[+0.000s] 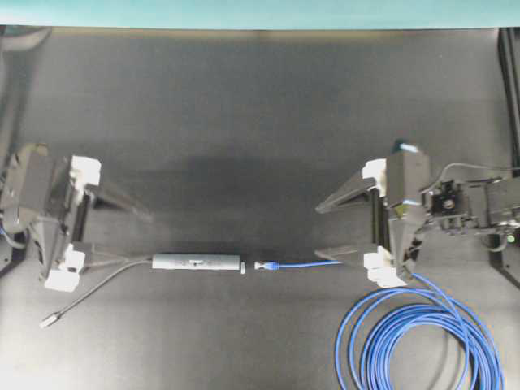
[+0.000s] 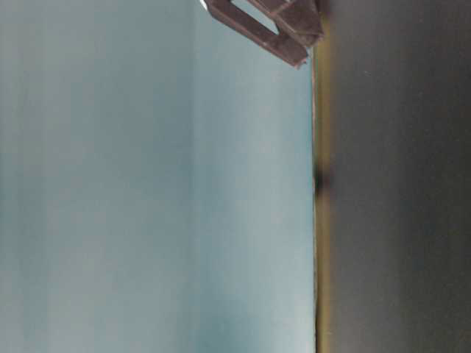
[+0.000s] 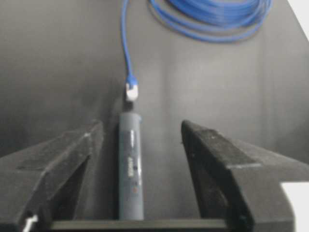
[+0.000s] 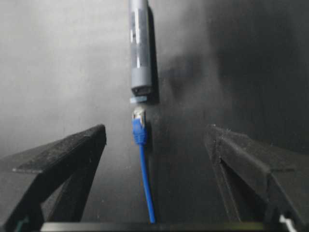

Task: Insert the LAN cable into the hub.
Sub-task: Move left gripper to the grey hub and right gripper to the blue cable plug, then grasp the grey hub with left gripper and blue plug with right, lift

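**A:** Overhead first. What lies on the table (image 1: 260,106)?

**B:** Hub (image 1: 197,262) flat, long axis running 9 to 3 o'clock, below centre. LAN cable (image 1: 305,264) plug just off the hub's 3 o'clock end, small gap, not seated. Cable coil at 5 o'clock of the frame. Thin grey cord (image 1: 93,294) trails from the hub toward 8 o'clock.

**A:** Grippers?

**B:** Left gripper (image 1: 130,236) at 9 o'clock, fingers spread, holding nothing. Right gripper (image 1: 337,231) at 3 o'clock, fingers spread wide, also holding nothing; cable runs under its lower finger.

**A:** Table-level view?

**B:** Picture lies sideways. Teal wall, dark table, part of one dark gripper at 12 o'clock; which arm, cannot tell.

**A:** Left wrist?

**B:** Hub (image 3: 131,164) lies between the spread fingers (image 3: 217,159), touching neither. Plug (image 3: 131,89) at the hub's 12 o'clock end, very close; coil at 1 o'clock.

**A:** Right wrist?

**B:** Cable (image 4: 145,179) runs up between the spread fingers (image 4: 72,154). Plug tip sits just short of the hub (image 4: 140,48) port at 12 o'clock.
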